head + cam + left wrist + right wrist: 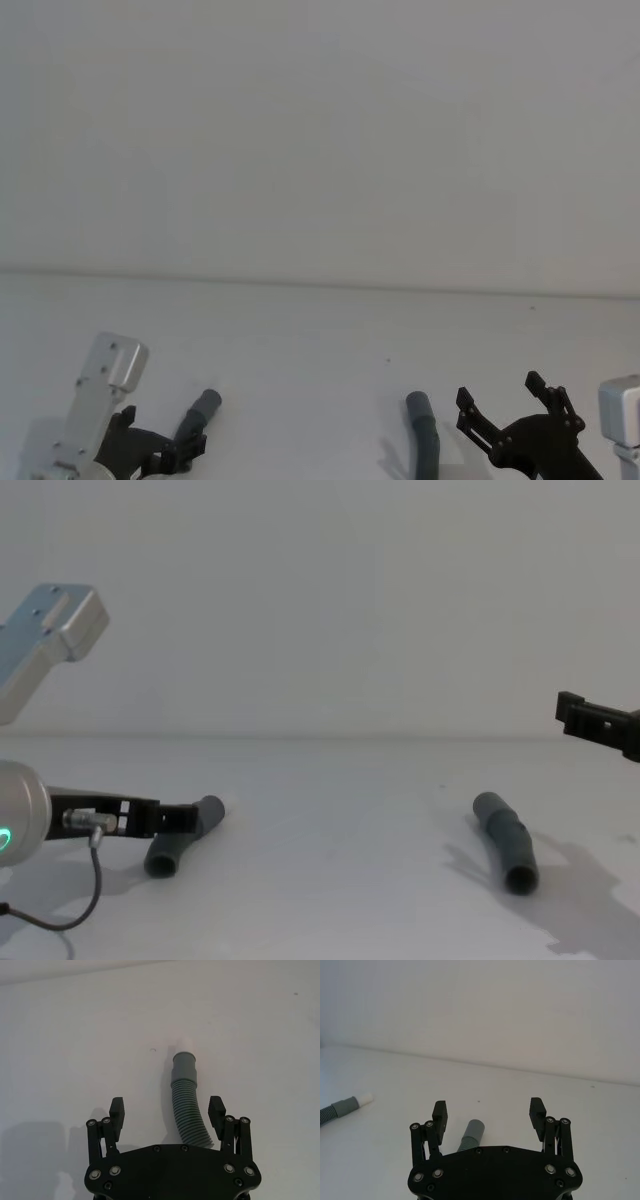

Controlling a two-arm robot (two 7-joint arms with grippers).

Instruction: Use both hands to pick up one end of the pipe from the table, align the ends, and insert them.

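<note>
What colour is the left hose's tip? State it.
The tip is white, clearest in the right wrist view.

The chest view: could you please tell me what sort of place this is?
Probably a lab robot test bench: a plain white table against a bare wall, a left hose piece and right hose piece on it, with the left claw and right claw open.
</note>
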